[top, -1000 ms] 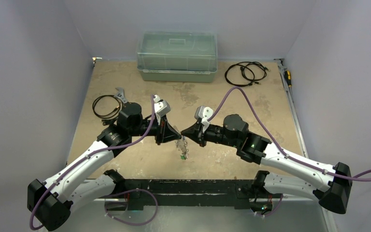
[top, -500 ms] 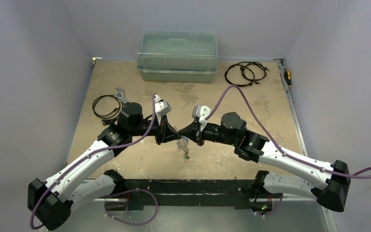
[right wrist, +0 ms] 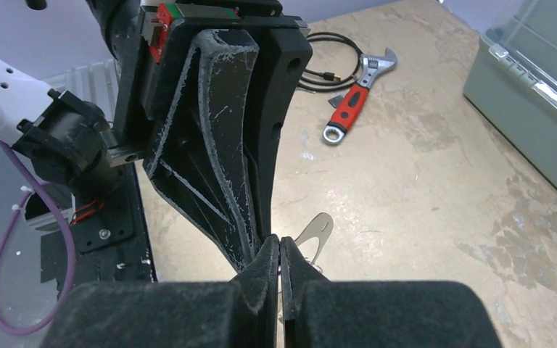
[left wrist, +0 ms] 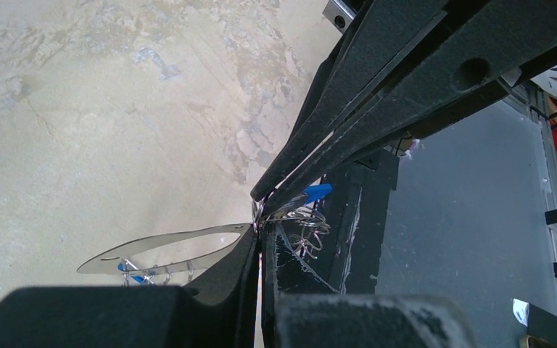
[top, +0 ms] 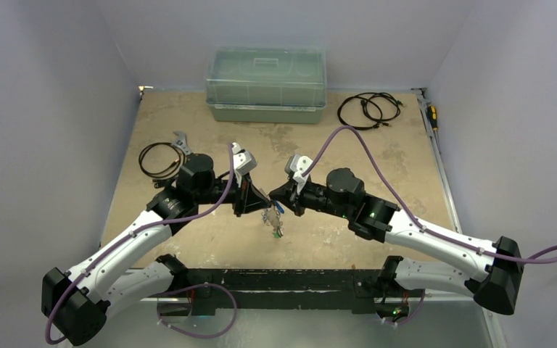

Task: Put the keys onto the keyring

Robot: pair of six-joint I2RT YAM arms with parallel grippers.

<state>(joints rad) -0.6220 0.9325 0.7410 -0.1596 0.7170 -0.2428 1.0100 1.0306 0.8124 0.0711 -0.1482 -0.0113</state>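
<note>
right hand [top: 275,204] closer to keyring [left wrist: 105,261]; bin [top: 266,83] lidded.

Looking like a robotics lab test cell.
Showing plain grey walls [top: 43,109] boxing in a worn tabletop [top: 377,156], wrench [right wrist: 355,98] and cable coil [top: 368,110] lying loose.

**Keys a tangle, ring half-hidden**

Overhead, the small silver keys with coloured plastic tags [top: 273,221] form one tiny tangle; single keys cannot be told apart. In the left wrist view, the thin silvery metal keyring [left wrist: 167,245] is hidden at its 3 o'clock end behind a black finger [left wrist: 236,272] of the left gripper [left wrist: 260,235].
</note>
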